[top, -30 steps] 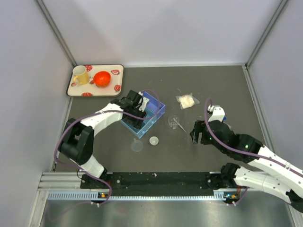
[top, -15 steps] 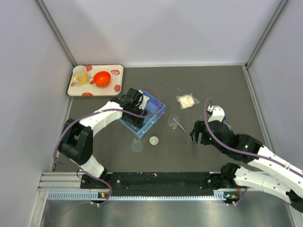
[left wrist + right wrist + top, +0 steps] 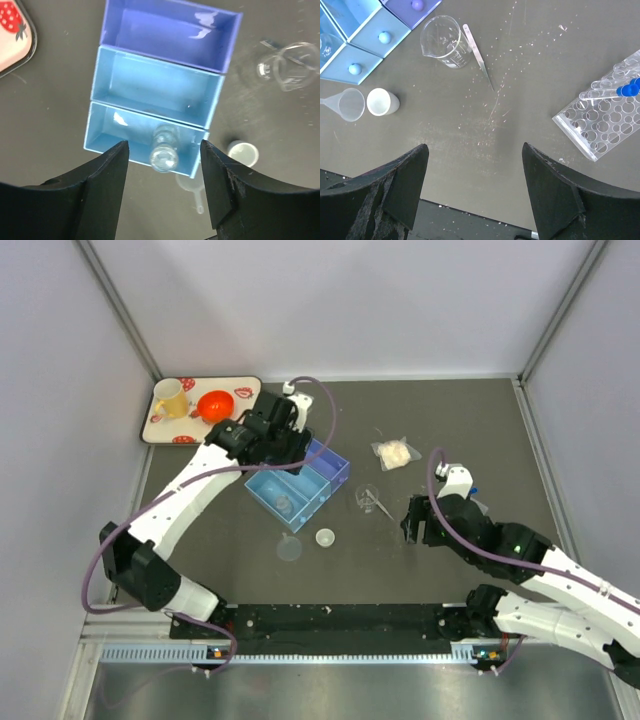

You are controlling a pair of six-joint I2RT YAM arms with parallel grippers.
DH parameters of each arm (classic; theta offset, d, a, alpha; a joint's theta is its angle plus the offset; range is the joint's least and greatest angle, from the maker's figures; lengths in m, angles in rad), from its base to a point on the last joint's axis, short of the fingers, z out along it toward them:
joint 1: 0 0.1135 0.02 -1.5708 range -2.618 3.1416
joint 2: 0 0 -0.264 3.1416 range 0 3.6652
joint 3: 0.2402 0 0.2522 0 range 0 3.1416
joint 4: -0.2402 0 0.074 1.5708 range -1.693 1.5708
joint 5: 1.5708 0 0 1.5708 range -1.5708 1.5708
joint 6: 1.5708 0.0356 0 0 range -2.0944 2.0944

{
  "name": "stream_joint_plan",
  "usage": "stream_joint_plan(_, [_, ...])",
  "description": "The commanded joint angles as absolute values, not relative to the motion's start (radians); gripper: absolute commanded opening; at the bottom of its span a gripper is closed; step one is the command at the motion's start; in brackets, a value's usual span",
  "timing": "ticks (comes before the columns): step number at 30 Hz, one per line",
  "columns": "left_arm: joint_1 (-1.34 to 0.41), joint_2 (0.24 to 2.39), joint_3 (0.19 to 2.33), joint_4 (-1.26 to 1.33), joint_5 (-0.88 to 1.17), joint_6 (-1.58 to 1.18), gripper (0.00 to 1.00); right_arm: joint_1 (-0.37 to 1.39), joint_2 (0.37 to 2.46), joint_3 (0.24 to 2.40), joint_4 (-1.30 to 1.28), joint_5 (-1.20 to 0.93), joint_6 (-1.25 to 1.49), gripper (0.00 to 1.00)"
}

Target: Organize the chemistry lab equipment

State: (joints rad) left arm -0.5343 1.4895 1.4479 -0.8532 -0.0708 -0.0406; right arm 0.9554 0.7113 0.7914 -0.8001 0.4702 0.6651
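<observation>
The left end effector (image 3: 163, 146) hangs open and empty directly above the small clear flask (image 3: 164, 151), which sits in the light-blue end compartment of the three-section blue plastic tray (image 3: 150, 90), while the right end effector (image 3: 474, 149) gapes open over the dark worktop (image 3: 520, 75).

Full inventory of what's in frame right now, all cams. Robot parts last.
tray: 1, white with red strawberries, far left corner
mug: 1, yellow, on tray
bowl: 1, orange-red, on tray
box: 1, two light-blue compartments and one violet, centre-left
container: 1, clear, in end light-blue compartment
beaker: 1, clear, right of box
rod: 1, thin, metallic, beside beaker
funnel: 1, clear, near side of box
cup: 1, white, beside funnel
bag: 1, clear, pale contents, beyond beaker
rack: 1, clear, by right arm
tubes: two blue caps visible, in rack
left fingers: open, above box
right fingers: open, above table
</observation>
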Motion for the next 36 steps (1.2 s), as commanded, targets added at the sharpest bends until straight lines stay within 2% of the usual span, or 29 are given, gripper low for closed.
stream_joint_plan(1, [-0.638, 1.453, 1.525, -0.879, -0.104, -0.135, 0.63, 0.968, 0.712, 0.824, -0.790, 0.494, 0.660, 0.76])
stream_joint_plan(6, [-0.762, 1.537, 1.589, -0.847, -0.107, -0.222, 0.59, 0.968, 0.699, 0.851, -0.844, 0.506, 0.663, 0.76])
stream_joint_plan(12, [-0.833, 1.692, 1.666, -0.812, -0.124, -0.304, 0.53, 0.968, 0.673, 0.882, -0.890, 0.506, 0.678, 0.76])
stream_joint_plan(20, [-0.856, 1.862, 1.684, -0.762, -0.144, -0.368, 0.46, 0.968, 0.658, 0.897, -0.943, 0.523, 0.681, 0.76])
stream_joint_plan(36, [-0.854, 2.040, 1.750, -0.698, -0.118, -0.377, 0.42, 0.969, 0.618, 0.854, -0.956, 0.541, 0.684, 0.76])
